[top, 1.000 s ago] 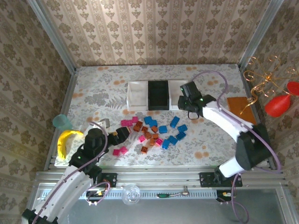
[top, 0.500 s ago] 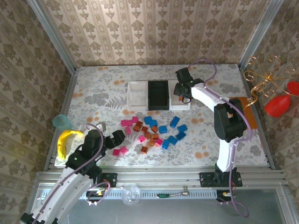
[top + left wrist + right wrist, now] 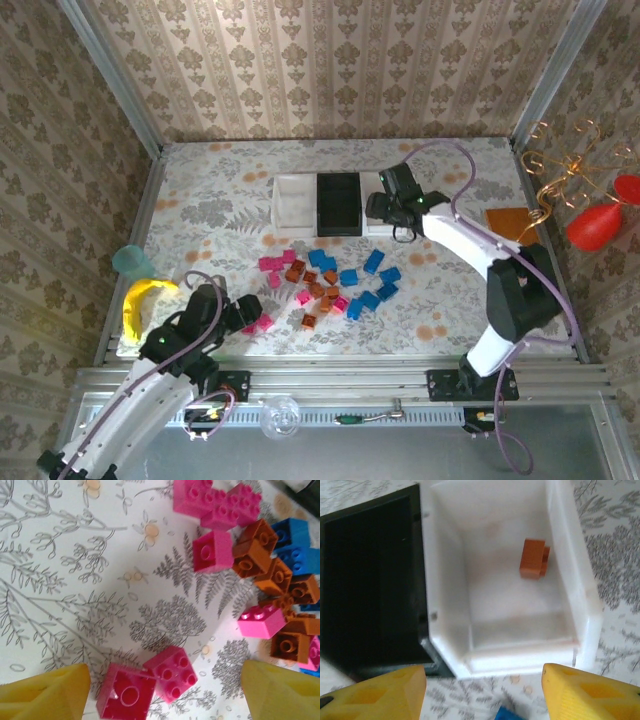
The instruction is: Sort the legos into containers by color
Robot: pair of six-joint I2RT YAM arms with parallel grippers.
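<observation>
We've got the right gripper [image 3: 484, 690] spread wide above the right white tray [image 3: 570, 580], one orange-brown brick [image 3: 534, 558] inside, while the left gripper [image 3: 165, 692] (fingers apart too) hangs over two magenta bricks [image 3: 170, 672] on the table [image 3: 75, 580], beside the loose legos [image 3: 330, 282].

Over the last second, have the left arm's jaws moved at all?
Yes. The left gripper drew back toward the near table edge, its open jaws now straddling the two pink legos, which stayed put.

Robot test booth dressed as a home: patterned wallpaper [image 3: 330, 70] across the top, flowered tablecloth [image 3: 200, 190] at centre, bare metal rail [image 3: 340, 382] along the bottom edge.
</observation>
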